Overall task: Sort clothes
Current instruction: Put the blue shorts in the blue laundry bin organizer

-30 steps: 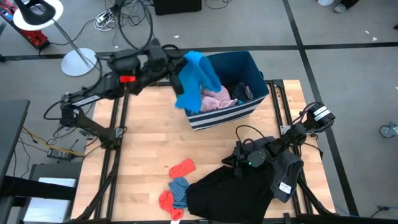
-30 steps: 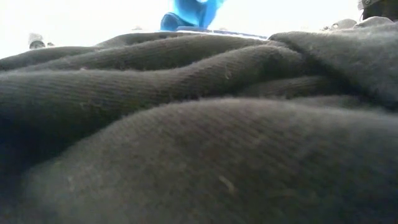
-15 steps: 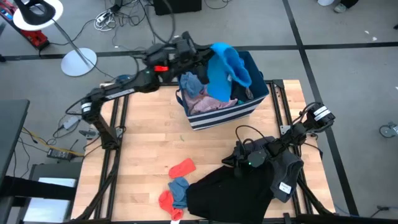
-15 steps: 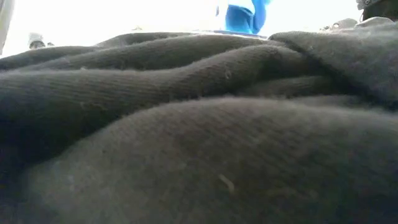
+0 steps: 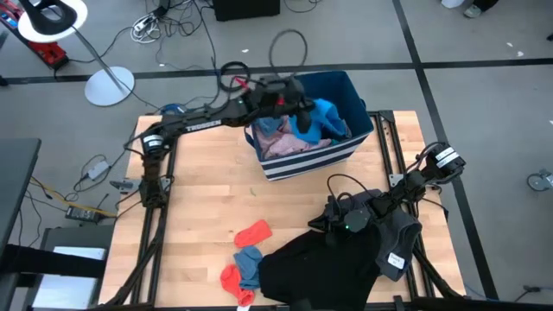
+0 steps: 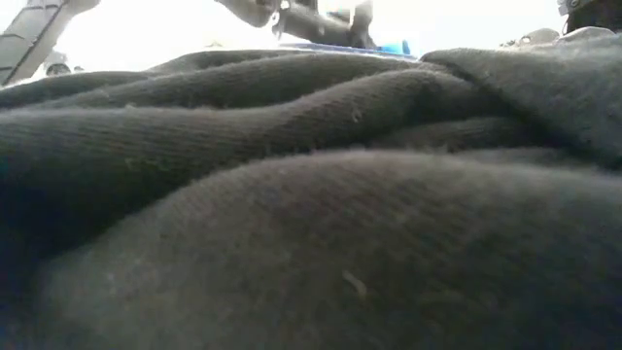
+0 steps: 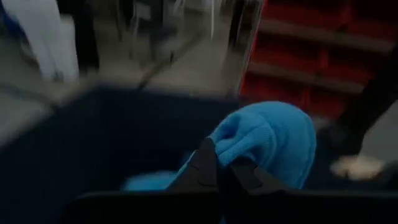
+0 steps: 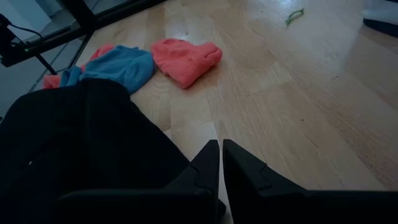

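Observation:
My left gripper (image 5: 300,110) reaches over the navy striped bin (image 5: 346,86) at the table's far side, shut on a bright blue garment (image 5: 322,116). Pink and grey-blue clothes (image 5: 281,142) lie in the bin beneath it. My right gripper (image 5: 326,226) is shut and low over the bare wood at the near right, beside the edge of a black garment (image 5: 315,263). A dark grey garment (image 5: 399,235) lies under that arm. Two red socks (image 5: 253,232) and a blue sock (image 5: 249,262) lie on the wood. Dark cloth (image 6: 311,214) fills the low view. My left gripper pinches a bunched fold of the bright blue garment (image 7: 231,144) between its two fingers (image 7: 203,167). The fingers come nearly level from the table's left side. The garment bulges past the fingertips in a rounded lump (image 7: 273,134), inside the bin's walls.
The bin's dark inner wall (image 7: 93,143) stands close ahead of my left gripper. A green scrap (image 8: 295,14) lies on the wood between the bin and the socks. Bare tabletop (image 5: 207,190) spreads left of the bin. Beyond the table stand a lamp base (image 5: 110,85) and cables.
My left gripper has swung from beside the bin's left wall toward the table's right, over the bin, and sunk into it. The bright blue garment, which hung long outside the bin, is now bunched inside it. My right arm has kept still.

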